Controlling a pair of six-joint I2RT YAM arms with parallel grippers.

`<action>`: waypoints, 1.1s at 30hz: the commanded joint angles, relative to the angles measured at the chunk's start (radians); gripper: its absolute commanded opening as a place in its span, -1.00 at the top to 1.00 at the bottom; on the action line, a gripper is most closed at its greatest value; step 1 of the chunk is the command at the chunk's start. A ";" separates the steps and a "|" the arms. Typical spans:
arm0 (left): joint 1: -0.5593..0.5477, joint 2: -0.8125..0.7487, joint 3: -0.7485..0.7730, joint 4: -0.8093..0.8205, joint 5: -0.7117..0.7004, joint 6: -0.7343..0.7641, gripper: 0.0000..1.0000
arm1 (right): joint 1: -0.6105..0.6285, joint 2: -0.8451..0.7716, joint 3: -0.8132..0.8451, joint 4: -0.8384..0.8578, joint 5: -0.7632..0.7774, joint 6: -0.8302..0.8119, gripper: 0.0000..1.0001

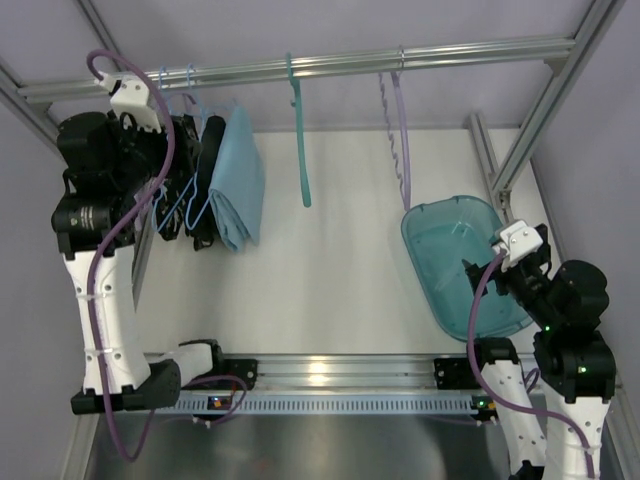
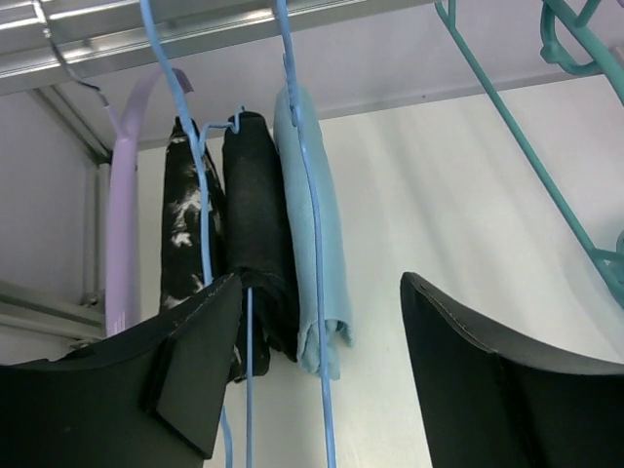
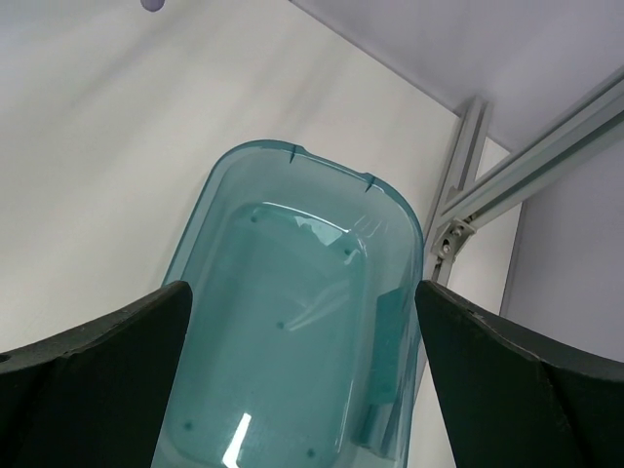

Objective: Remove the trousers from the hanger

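Where the trousers [image 2: 333,263] hang: on the hanger [image 2: 305,195] at the rail [image 1: 330,65], long axis vertical, straight ahead of my left hand [image 2: 320,292].
My left hand: fingers apart, nothing held, nearer.
My right hand [image 3: 300,292]: fingers fully spread, nothing held, over the tub [image 3: 224,205].

Trousers [image 2: 330,253] ahead of left pincer [image 2: 320,283] look soft, matt cloth; hanger [image 2: 321,409] is smooth thin wire; tub [image 3: 292,331] below right pincer [image 3: 302,288] is glossy plastic.

A lab rig: aluminium-profile frame [image 1: 450,52], white table [image 1: 340,280].
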 commanded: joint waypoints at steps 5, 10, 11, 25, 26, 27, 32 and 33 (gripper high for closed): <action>0.005 0.069 0.022 0.136 0.047 -0.125 -0.34 | 0.006 0.021 -0.008 0.076 -0.005 0.019 -0.99; -0.003 0.099 -0.043 0.250 0.053 -0.157 -0.17 | 0.007 0.028 -0.014 0.079 -0.005 0.012 -0.99; -0.009 0.097 -0.063 0.275 0.045 -0.156 -0.16 | 0.007 0.027 -0.016 0.080 -0.003 0.010 -0.99; -0.072 0.197 -0.155 0.432 -0.054 -0.125 0.22 | 0.007 -0.002 -0.057 0.082 0.018 0.012 -0.99; -0.072 0.207 -0.155 0.433 -0.068 -0.125 0.31 | 0.006 -0.004 -0.059 0.083 0.023 0.010 -0.99; -0.072 0.215 -0.152 0.438 -0.070 -0.126 0.44 | 0.007 -0.006 -0.059 0.083 0.021 0.009 -0.99; -0.107 0.251 -0.155 0.450 -0.106 -0.142 0.63 | 0.006 -0.010 -0.063 0.090 0.032 0.009 -0.99; -0.109 0.252 -0.158 0.453 -0.113 -0.143 0.86 | 0.006 -0.010 -0.065 0.090 0.032 0.007 -0.99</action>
